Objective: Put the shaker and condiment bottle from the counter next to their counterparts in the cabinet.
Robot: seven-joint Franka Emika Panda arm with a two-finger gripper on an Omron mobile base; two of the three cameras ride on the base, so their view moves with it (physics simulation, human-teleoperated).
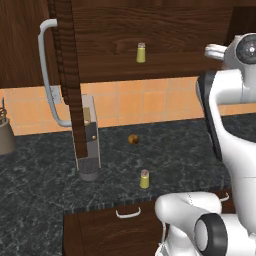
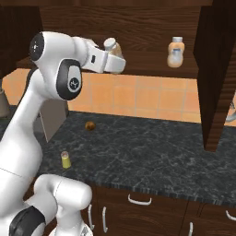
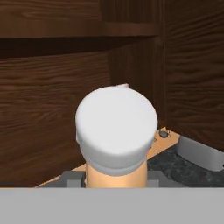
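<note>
My gripper (image 2: pixel 113 57) is shut on the condiment bottle (image 2: pixel 115 49), a tan-orange bottle whose white cap (image 3: pixel 116 130) looms close in the hand view. It hangs high, at the level of the cabinet shelf (image 2: pixel 147 69). A matching bottle (image 2: pixel 175 52) stands on that shelf to the right. A yellow-green, grey-capped shaker (image 1: pixel 141 52) stands further left on the shelf. The other shaker (image 1: pixel 144 179) (image 2: pixel 66 160) stands upright on the black counter (image 1: pixel 190 150) near its front edge, well below the gripper.
The cabinet door (image 1: pixel 67 75) stands open with its long grey handle (image 1: pixel 47 75). A grey appliance (image 1: pixel 90 145) sits under it. A small brown round thing (image 1: pixel 133 139) lies mid-counter, a dark utensil pot (image 1: pixel 5 135) at far left. Drawers (image 1: pixel 128 214) are below.
</note>
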